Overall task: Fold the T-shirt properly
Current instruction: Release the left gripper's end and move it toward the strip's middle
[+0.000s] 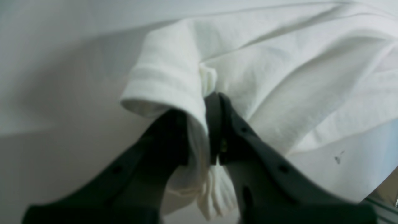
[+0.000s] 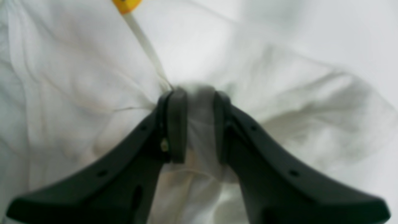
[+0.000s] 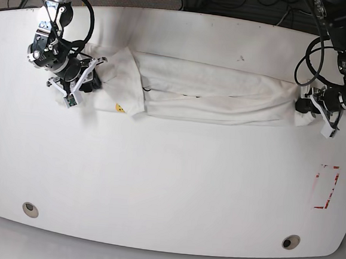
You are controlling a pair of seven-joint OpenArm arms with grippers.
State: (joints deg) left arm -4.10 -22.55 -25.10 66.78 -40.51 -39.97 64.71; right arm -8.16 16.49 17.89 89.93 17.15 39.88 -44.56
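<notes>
Nearest the camera, bare white table (image 3: 168, 189) fills the foreground. Farther back, the T-shirt (image 3: 206, 90) lies stretched in a long band across the tabletop, a yellow scrap of print (image 3: 120, 107) showing. At its ends, the left gripper (image 1: 214, 124) pinches a bunched fold tight, and the right gripper (image 2: 200, 124) clamps gathered cloth.

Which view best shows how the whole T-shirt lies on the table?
Base view: the T-shirt lies stretched in a long band between both claws. The wrist views show only bunched white cloth pinched at each end.
</notes>
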